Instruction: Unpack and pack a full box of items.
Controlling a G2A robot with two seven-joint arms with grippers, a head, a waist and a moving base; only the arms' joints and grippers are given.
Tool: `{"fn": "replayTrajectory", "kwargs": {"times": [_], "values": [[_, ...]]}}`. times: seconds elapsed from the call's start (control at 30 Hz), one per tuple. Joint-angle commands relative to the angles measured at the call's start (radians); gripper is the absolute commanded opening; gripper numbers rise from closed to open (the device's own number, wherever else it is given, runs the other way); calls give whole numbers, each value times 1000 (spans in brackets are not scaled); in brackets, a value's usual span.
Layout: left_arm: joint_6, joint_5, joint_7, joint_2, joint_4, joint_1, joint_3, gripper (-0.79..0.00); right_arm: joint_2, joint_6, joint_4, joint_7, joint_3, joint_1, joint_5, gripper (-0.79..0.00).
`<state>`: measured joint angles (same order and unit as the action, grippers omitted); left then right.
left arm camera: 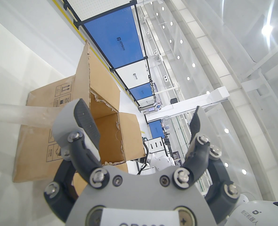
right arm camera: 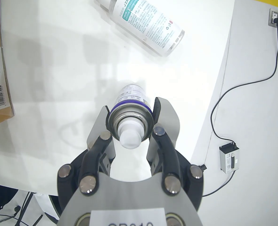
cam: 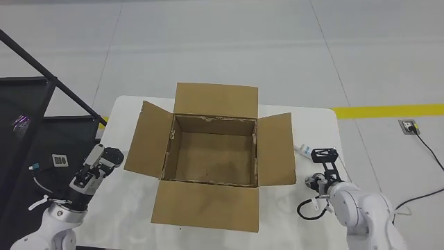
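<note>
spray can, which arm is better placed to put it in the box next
Right. The right gripper is opening around the spray can beside the open box; the left gripper is open and empty on the box's other side.

**Spray can** [right arm camera: 132, 99], between the fingers of the **right gripper** [right arm camera: 132, 108]: silver rim, purple band, white nozzle.
**Bottle** [right arm camera: 143, 22], beyond the fingertips: clear, with a white cap and a teal-and-white printed label.
**Table** [right arm camera: 47, 71]: plain white.
**Box** [cam: 208, 212]: brown cardboard with black symbols and white barcode labels.
**Left gripper** [left arm camera: 139, 108]: grey fingers with black dotted pads.
</note>
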<state>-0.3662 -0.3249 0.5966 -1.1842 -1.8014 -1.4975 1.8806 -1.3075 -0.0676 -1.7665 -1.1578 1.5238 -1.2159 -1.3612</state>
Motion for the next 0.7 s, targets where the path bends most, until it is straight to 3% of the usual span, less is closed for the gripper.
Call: {"fn": "replayTrajectory", "kwargs": {"times": [0.0,0.1,0.2,0.3,0.53,0.67], "values": [[0,0,0,0,0,0,0,0,0,-4,5,-1,-2,3,6,-459],[0,0,0,0,0,0,0,0,0,-7,8,-1,-6,5,10,-388],[0,0,0,0,0,0,0,0,1,-11,4,-4,-8,6,12,-139],[0,0,0,0,0,0,0,0,2,-17,-32,-3,-5,1,14,0],[0,0,0,0,0,0,0,0,9,-42,-204,-7,37,1,-43,0],[0,0,0,0,0,0,0,0,11,-112,-338,7,62,27,-126,0]]}}
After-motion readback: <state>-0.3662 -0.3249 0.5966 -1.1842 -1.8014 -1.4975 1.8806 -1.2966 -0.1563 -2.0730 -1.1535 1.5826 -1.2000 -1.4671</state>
